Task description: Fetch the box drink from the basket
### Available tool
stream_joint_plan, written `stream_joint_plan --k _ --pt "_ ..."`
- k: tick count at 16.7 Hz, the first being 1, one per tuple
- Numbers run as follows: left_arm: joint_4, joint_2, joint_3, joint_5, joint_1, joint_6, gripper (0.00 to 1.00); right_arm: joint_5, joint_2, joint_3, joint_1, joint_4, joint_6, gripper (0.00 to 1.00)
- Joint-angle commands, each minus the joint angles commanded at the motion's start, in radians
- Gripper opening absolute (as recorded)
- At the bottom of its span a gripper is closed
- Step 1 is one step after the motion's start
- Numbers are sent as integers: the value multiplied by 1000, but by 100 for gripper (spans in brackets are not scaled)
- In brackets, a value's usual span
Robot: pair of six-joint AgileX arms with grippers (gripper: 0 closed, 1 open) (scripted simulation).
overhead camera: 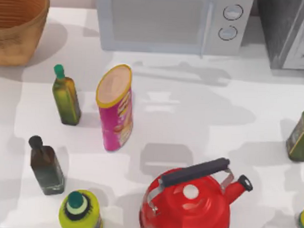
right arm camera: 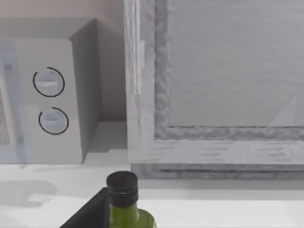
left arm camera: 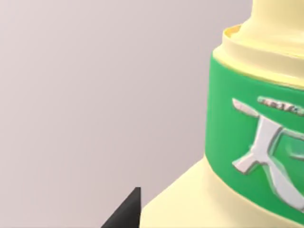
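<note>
The woven tan basket (overhead camera: 17, 30) stands at the table's far left corner, cut off by the top view's edge. Its ribbed inside shows, but the box drink is out of view. In the left wrist view a black tip of my left gripper (left arm camera: 127, 213) sits close beside a pale yellow bottle with a green label (left arm camera: 256, 142). In the right wrist view a dark edge of my right gripper (right arm camera: 88, 211) lies just behind an olive-green bottle with a black cap (right arm camera: 124, 202).
A white microwave (overhead camera: 171, 21) and a grey appliance (overhead camera: 292, 32) line the back. On the table stand a pink chips can (overhead camera: 115, 110), a green-capped olive bottle (overhead camera: 66, 96), a dark bottle (overhead camera: 46, 166), a yellow-green round bottle (overhead camera: 80, 213), a red kettle (overhead camera: 188, 204) and an olive bottle (overhead camera: 301, 135).
</note>
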Motion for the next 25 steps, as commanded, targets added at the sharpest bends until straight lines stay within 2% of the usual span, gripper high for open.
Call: stream_joint_plan --k 11,15,19,25 --pt "-270 -1063 -779 -105 -90 -11 0 0 0 0 0 0 0 100" --pt "-357 -1377 -1027 -138 -122 -14 0 0 0 0 0 0 0 100" --pt "-406 -1548 -1169 -156 -142 -14 0 0 0 0 0 0 0 100" --pt "-412 -1565 -1187 -158 -142 -12 0 0 0 0 0 0 0 100"
